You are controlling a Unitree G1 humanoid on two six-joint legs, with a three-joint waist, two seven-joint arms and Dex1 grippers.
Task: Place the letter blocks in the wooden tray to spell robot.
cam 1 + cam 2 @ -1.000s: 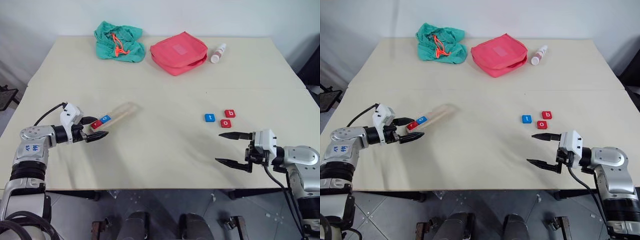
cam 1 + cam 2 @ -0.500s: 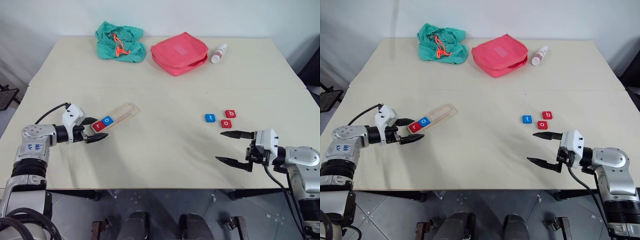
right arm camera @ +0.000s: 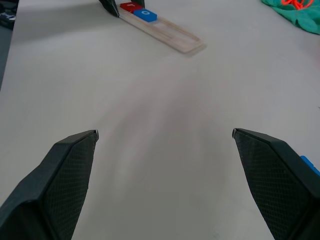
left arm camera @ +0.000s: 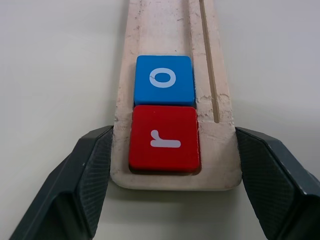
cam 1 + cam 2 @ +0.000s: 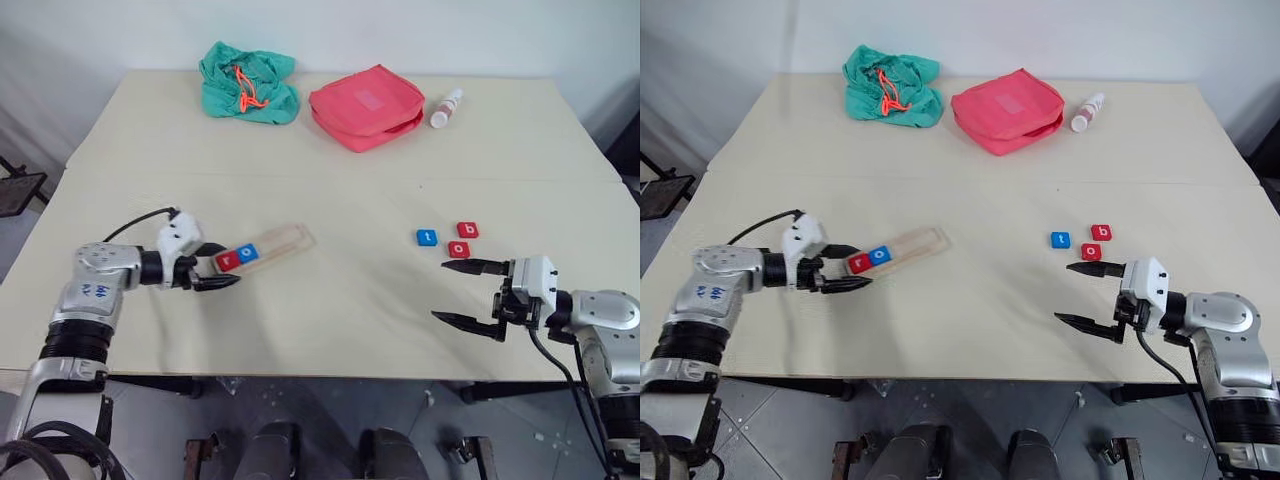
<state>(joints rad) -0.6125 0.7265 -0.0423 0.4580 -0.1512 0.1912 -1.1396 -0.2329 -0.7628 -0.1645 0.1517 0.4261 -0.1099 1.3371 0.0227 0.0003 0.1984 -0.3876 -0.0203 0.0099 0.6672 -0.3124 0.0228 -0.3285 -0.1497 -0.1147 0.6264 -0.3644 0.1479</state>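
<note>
Two tiles (image 4: pixel 164 110), lettering legible, between left end effector (image 4: pixel 175 165) fingers.

Rough pale wooden tray (image 4: pixel 172 60)

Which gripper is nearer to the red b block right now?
Right. The right gripper, jaws open, hovers just in front of the red b block. The left gripper is across the table, shut on the end of the wooden tray.

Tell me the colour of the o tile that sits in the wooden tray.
Blue, with a white letter; the o tile shows best in the left wrist view.
</note>
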